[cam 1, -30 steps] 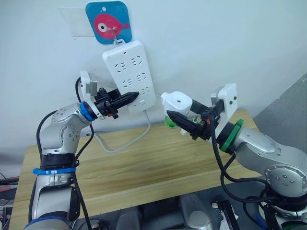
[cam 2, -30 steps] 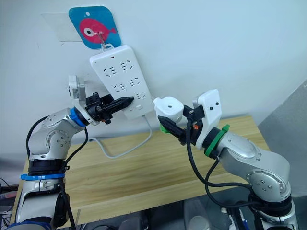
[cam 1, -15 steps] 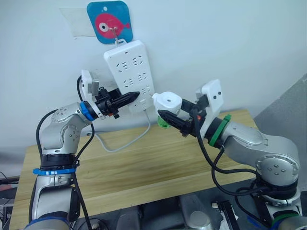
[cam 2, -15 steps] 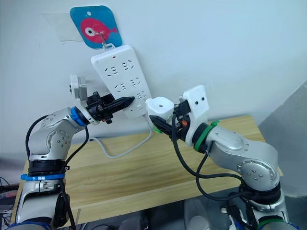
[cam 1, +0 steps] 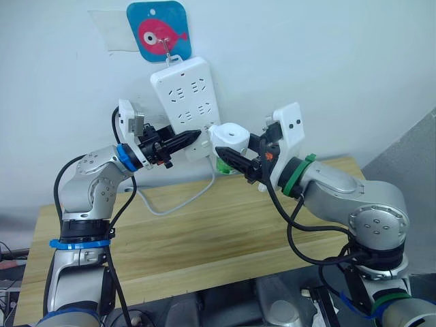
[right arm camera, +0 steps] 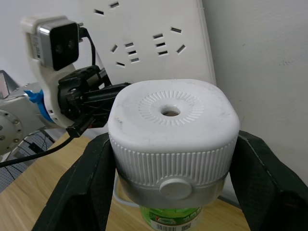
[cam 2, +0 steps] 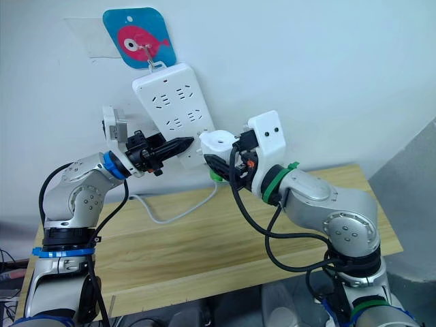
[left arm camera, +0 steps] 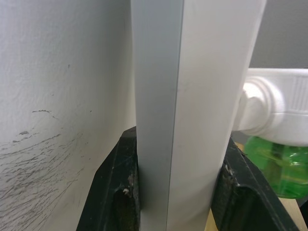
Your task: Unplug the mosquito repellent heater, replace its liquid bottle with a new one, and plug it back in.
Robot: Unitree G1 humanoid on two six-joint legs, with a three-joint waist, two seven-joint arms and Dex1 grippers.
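Hanging from a hook under a blue fish plaque (cam 1: 158, 30), the white power strip (cam 1: 187, 102) tilts against the wall above the wooden counter (cam 1: 204, 231), its cable (cam 1: 182, 197) looping down to the boards. The left gripper (cam 1: 193, 137) clamps the strip's lower end, its fingers (left arm camera: 115, 192) pressed on either side of the casing. At 3 o'clock from that grip, the mosquito repellent heater (cam 1: 228, 138) sits held in the right gripper (right arm camera: 168, 187), fingers closed on its ribbed flanks, vent hole up, right beside the strip's edge. A green liquid bottle (right arm camera: 171, 218) hangs beneath it.
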